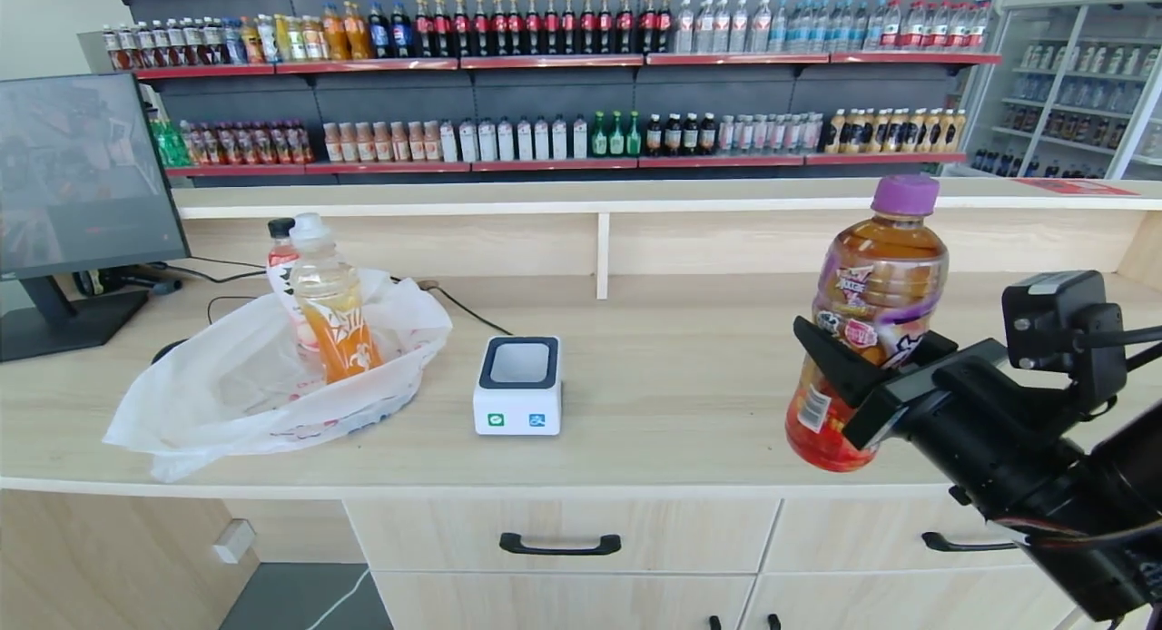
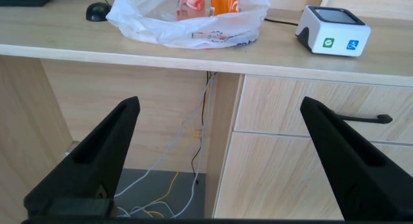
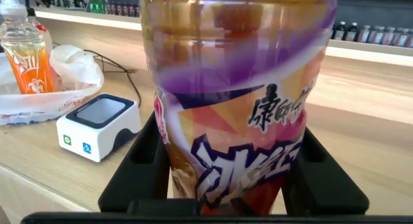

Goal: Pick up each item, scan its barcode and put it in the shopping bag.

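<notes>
Head camera overlooks the counter (image 1: 690, 385); wrist cameras (left farther back) both catch the scanner (image 1: 517, 385).

Glossy clear plastic bottle (image 1: 876, 276), thin crinkled plastic bag (image 1: 209, 394) — matt wood-grain counter (image 1: 672, 385).

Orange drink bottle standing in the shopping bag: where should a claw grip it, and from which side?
Probably best to grip the orange drink bottle at its clear shoulder, just under the white cap, coming from the scanner side: the shopping bag bunches around its base and another bottle stands close behind.
</notes>
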`<state>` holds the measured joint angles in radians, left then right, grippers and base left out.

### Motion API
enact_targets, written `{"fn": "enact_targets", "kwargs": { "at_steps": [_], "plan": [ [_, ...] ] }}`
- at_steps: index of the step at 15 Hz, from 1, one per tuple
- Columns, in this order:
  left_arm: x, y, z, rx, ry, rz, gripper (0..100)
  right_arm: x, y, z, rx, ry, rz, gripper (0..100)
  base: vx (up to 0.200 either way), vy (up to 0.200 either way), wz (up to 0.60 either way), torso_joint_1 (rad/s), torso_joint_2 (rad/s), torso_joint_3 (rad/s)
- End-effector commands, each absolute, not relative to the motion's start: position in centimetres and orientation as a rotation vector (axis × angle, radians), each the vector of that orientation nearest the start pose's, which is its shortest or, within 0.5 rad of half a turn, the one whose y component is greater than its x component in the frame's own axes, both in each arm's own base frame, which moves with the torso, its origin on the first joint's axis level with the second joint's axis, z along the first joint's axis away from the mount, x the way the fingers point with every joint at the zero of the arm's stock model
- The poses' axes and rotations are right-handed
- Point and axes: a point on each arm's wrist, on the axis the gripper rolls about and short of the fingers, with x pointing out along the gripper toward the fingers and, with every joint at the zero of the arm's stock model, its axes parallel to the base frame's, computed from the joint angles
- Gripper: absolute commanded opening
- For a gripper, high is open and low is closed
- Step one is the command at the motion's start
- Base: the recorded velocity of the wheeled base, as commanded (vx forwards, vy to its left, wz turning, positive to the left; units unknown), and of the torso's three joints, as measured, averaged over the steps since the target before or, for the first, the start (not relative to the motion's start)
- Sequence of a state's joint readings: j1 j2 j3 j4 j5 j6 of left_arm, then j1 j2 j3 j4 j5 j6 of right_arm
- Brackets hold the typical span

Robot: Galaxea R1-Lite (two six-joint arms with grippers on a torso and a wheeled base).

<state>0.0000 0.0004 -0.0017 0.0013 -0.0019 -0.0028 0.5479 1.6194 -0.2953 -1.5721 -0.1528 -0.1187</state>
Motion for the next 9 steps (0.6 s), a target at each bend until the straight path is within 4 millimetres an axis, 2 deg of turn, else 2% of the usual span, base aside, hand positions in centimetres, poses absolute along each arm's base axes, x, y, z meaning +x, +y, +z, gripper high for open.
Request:
{"fn": "enact_targets", "kwargs": {
  "at_steps": [1, 9],
  "plan": [
    [-2.29, 0.00, 7.57, -0.003, 0.000, -0.002, 100, 20.06, 11.83, 17.25, -0.032, -0.252, 0.378, 0, 0.000, 0.200, 0.00, 0.002, 0.00, 0.002],
    [-2.29, -0.01, 7.57, -0.003, 0.000, 0.000, 100, 20.41, 12.04, 17.05, -0.035, -0.245, 0.379, 0, 0.000, 0.200, 0.00, 0.005, 0.00, 0.000]
  ]
}}
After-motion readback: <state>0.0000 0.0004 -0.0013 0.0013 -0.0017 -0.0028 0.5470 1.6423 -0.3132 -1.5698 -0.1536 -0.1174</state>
